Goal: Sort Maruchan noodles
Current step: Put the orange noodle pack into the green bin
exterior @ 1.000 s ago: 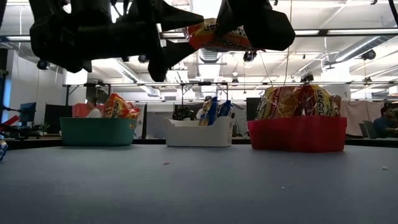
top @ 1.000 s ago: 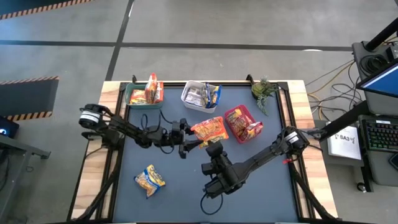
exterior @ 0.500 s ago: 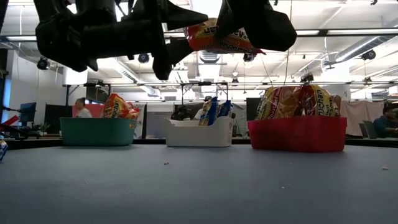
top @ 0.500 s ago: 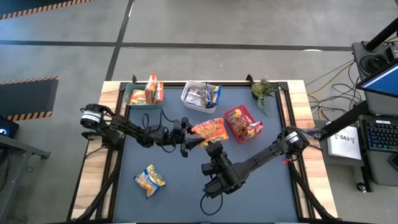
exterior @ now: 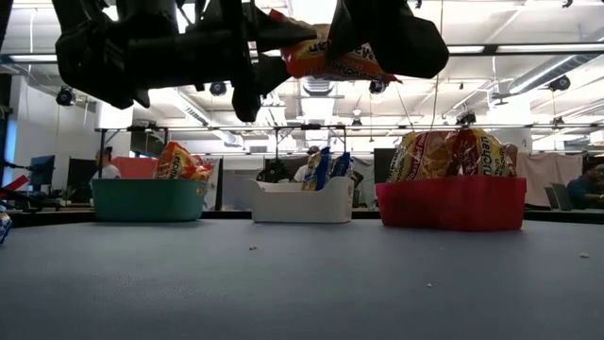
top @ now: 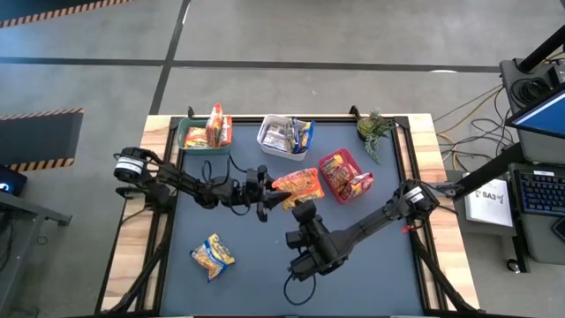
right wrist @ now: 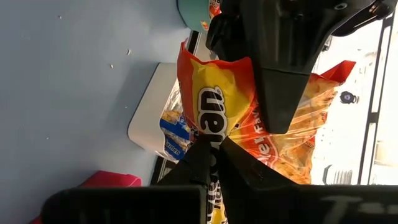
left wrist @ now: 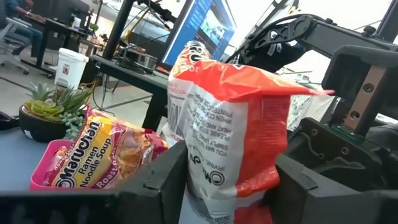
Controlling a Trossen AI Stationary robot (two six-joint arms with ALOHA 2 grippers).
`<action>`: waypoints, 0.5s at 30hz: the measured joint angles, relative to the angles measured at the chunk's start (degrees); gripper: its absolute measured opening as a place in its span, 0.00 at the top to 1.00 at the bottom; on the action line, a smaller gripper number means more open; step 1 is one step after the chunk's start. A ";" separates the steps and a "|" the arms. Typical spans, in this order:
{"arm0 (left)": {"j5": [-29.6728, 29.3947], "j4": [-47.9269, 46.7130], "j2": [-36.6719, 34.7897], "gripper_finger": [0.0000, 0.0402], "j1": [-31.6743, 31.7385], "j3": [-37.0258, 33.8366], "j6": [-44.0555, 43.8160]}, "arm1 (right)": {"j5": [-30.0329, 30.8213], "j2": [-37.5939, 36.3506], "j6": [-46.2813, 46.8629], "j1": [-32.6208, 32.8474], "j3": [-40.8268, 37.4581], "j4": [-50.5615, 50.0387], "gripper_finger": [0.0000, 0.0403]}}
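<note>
the held packet point(top: 298, 185) is a crinkly orange-yellow maruchan noodle pack with red ends and printed lettering, hanging in the air above the middle of the table point(top: 265, 256), toward its far edge. the left gripper point(top: 267, 200) is clamped on one end of it, its dark fingers point(left wrist: 168, 177) pressing both faces of the plastic. the right gripper point(top: 305, 212) pinches the packet's other side, fingers drawn together on the wrapper in the right wrist view.

a yellow and blue packet point(top: 213, 254) lies flat near the table's near left corner, well apart from both arms. along the far edge stand three bins: a green bin point(top: 187, 141) by the far left corner, a white bin point(top: 267, 144) in the middle with blue and silver packs, and a red bin point(top: 328, 191) to the right holding more noodle packs. the red bin is just beside the lifted packet. a small potted plant point(top: 374, 129) stands at the far right corner.
</note>
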 joint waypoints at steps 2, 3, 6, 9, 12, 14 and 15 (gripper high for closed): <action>0.02 0.02 0.00 0.65 0.00 0.00 -0.33 | -0.02 0.00 0.02 -0.12 0.00 0.00 0.97; 0.04 0.07 -0.02 0.66 0.00 0.00 -0.38 | -0.02 0.00 0.02 -0.12 0.00 0.06 0.96; 0.33 0.17 -0.03 0.69 -0.02 0.00 -0.42 | -0.07 0.01 0.63 -0.12 -0.02 0.35 0.91; 0.44 0.19 -0.07 0.71 -0.03 0.00 -0.42 | -0.06 0.00 1.67 -0.12 -0.02 0.57 0.85; 0.48 0.11 -0.07 0.72 -0.09 0.00 -0.42 | 0.21 0.01 2.71 -0.12 -0.02 0.74 0.77; 0.49 0.11 -0.07 0.72 -0.09 -0.02 -0.42 | 0.43 0.01 3.24 -0.12 -0.02 0.76 0.72; 0.48 0.10 -0.07 0.72 -0.09 -0.04 -0.42 | 0.45 0.01 3.69 -0.12 -0.02 0.81 0.70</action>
